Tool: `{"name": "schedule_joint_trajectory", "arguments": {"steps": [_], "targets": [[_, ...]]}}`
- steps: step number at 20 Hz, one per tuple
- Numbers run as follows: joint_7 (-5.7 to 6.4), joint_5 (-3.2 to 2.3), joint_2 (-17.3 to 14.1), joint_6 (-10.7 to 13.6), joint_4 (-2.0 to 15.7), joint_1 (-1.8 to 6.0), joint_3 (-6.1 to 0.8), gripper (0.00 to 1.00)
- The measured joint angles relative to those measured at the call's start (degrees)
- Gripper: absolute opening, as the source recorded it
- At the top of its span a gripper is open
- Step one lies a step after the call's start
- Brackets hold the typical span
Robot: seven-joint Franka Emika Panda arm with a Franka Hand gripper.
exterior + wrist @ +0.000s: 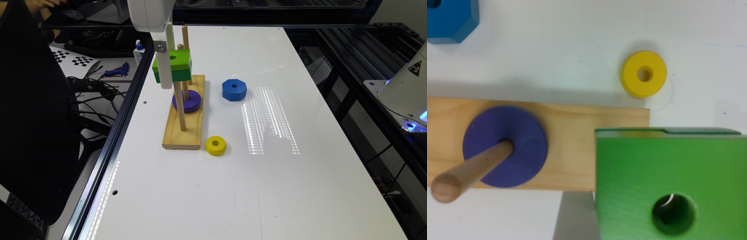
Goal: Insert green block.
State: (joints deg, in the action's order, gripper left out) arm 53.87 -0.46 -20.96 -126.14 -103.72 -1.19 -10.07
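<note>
Green block [176, 65] aloft, purple ring [187, 101] pegged

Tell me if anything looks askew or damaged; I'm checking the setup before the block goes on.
Nothing looks damaged or spilled. The green block is held up at the top of the pegs above the wooden base. The purple ring sits flat on its peg. The blue octagon and yellow ring lie flat on the table.

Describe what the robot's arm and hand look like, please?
The arm ends in a smooth, rounded white housing. Below it hangs the gripper: a long, flat white finger fixed by a small silver metal bracket with a bolt, and a paler second finger behind. No cables or markings show.
</note>
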Motion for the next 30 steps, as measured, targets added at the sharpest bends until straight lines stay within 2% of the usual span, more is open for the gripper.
{"name": "schedule_joint_trajectory", "arguments": {"steps": [3, 18, 22, 30], "targets": [[0.0, -0.01, -0.2, -1.0, -0.86, 0.0, 0.02, 0.0], [0.02, -0.02, -0.4, -1.1, -0.91, 0.0, 0.03, 0.0], [0.02, -0.27, -1.8, -2.7, -1.08, 0.0, 0.11, 0.0], [0.02, -0.52, -3.3, -3.9, -1.32, 0.0, 0.17, 0.0]]}}
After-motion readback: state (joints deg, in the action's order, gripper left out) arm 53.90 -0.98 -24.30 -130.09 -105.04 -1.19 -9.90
